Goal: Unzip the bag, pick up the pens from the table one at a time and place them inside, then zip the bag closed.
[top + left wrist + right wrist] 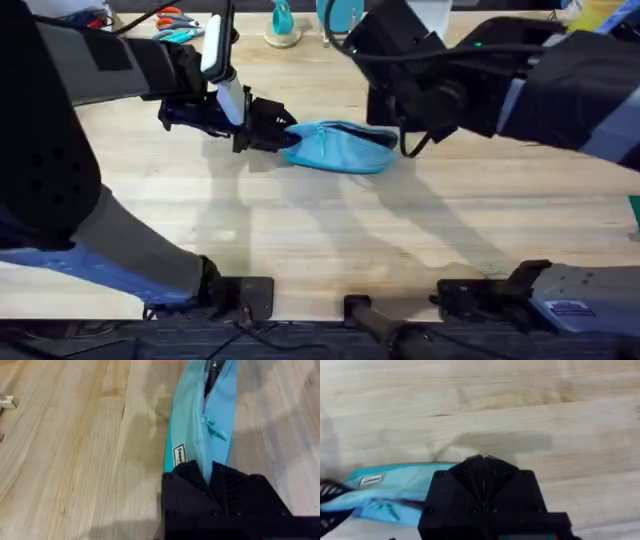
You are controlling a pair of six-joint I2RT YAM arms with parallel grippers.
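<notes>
The bag (338, 147) is a soft, light blue fabric pouch, long and oval, held up just above the table (320, 240) a little beyond its middle, with its long axis running left to right across the overhead view. The cloth looks smooth and slightly slack, with shallow folds along its upper side. In the left wrist view the bag (190, 435) stretches straight away from the camera; a zip runs down its length, a small blue pull tab (212, 427) sits partway along, and beyond it the seam gapes to show a dark slit. A small white label (179, 454) is sewn near the end closest to the fingers. The left gripper (283, 132), black and blocky with ribbed inner faces, is clenched on the bag's left end, the fabric pinched between its fingers (235, 492). The right gripper (408, 140), also matte black, is at the bag's right end; seen from its own wrist its fingers (482, 477) meet tightly in a ribbed wedge, but they pinch no cloth. The table is pale butcher-block wood with long plank grain and a faint sheen.
</notes>
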